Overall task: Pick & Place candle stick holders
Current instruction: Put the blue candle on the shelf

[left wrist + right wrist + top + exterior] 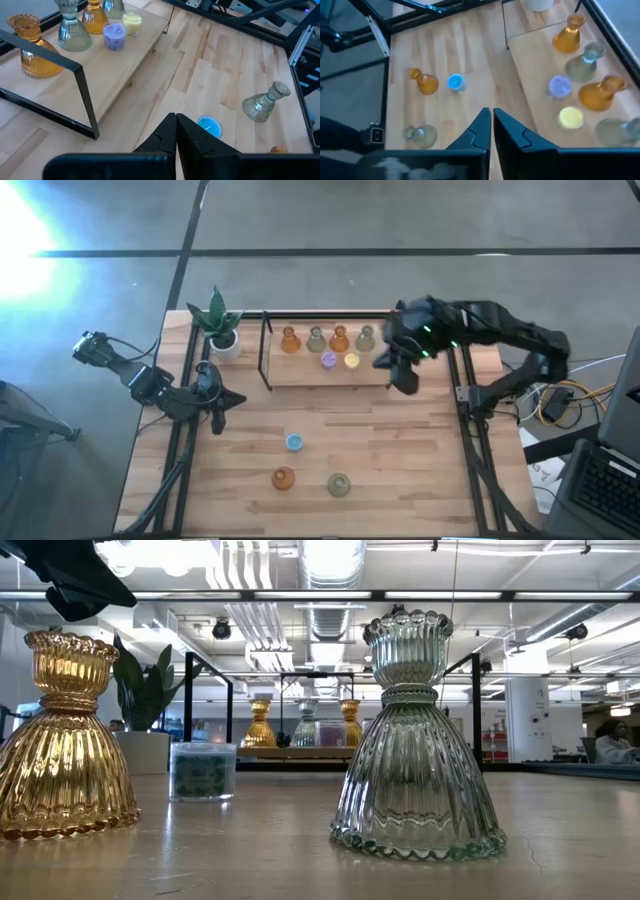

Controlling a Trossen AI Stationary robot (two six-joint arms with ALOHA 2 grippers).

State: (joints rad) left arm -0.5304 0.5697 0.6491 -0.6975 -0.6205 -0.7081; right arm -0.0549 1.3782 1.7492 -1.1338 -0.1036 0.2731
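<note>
While three holders waited up front, R gripper [402, 376] hung clenched, empty, beside shelf [300, 373]
Next: stay shut, pull back toward table's right edge; L gripper [217, 420] clenched, idle, left side

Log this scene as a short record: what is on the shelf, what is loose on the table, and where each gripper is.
shelf: wooden shelf carrying two amber holders, two green holders, a purple holder and a yellow holder
loose on table: blue holder, amber holder, green holder
plant: potted plant beside the shelf
left gripper: shut, empty, parked at the table's left
right gripper: shut, empty, at the shelf's right end
</note>
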